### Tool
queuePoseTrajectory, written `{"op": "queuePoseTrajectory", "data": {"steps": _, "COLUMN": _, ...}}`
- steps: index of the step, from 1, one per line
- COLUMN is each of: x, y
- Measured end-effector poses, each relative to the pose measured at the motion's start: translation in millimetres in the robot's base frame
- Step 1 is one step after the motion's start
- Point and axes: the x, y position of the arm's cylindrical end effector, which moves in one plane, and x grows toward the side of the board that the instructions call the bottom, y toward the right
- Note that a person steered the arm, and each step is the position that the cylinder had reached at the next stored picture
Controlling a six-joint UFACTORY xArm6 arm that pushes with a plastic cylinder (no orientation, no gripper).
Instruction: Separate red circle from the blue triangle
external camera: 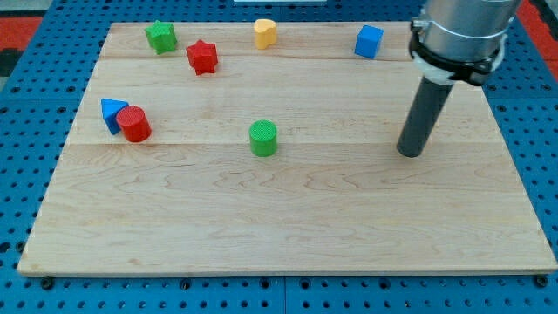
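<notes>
The red circle [134, 124] sits at the view's left on the wooden board [288, 218], touching the blue triangle [112, 112], which lies just to its upper left. My tip [410, 152] rests on the board at the view's right, far from both blocks, well to the right of the green circle [262, 138]. The rod rises from the tip to the arm's grey collar at the view's top right.
A green star-like block [160, 37] and a red star [201, 57] sit at the top left. A yellow block [265, 32] sits at the top middle and a blue cube [369, 41] at the top right. A blue pegboard surrounds the board.
</notes>
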Motion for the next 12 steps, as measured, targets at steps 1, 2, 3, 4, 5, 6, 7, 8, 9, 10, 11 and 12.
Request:
{"op": "queuePoseTrajectory", "data": {"steps": 1, "x": 19, "y": -29}}
{"op": "queuePoseTrajectory", "data": {"steps": 2, "x": 19, "y": -57}}
{"op": "queuePoseTrajectory", "data": {"steps": 3, "x": 19, "y": -55}}
{"op": "queuePoseTrajectory", "data": {"steps": 4, "x": 14, "y": -54}}
{"op": "queuePoseTrajectory", "data": {"steps": 5, "x": 7, "y": -63}}
{"op": "queuePoseTrajectory", "data": {"steps": 6, "x": 2, "y": -63}}
{"op": "queuePoseTrajectory", "data": {"steps": 7, "x": 2, "y": -63}}
{"op": "queuePoseTrajectory", "data": {"steps": 8, "x": 2, "y": -69}}
{"op": "queuePoseTrajectory", "data": {"steps": 9, "x": 2, "y": -72}}
{"op": "queuePoseTrajectory", "data": {"steps": 10, "x": 2, "y": -72}}
{"op": "queuePoseTrajectory", "data": {"steps": 11, "x": -2, "y": -85}}
{"op": "queuePoseTrajectory", "data": {"steps": 12, "x": -33, "y": -94}}
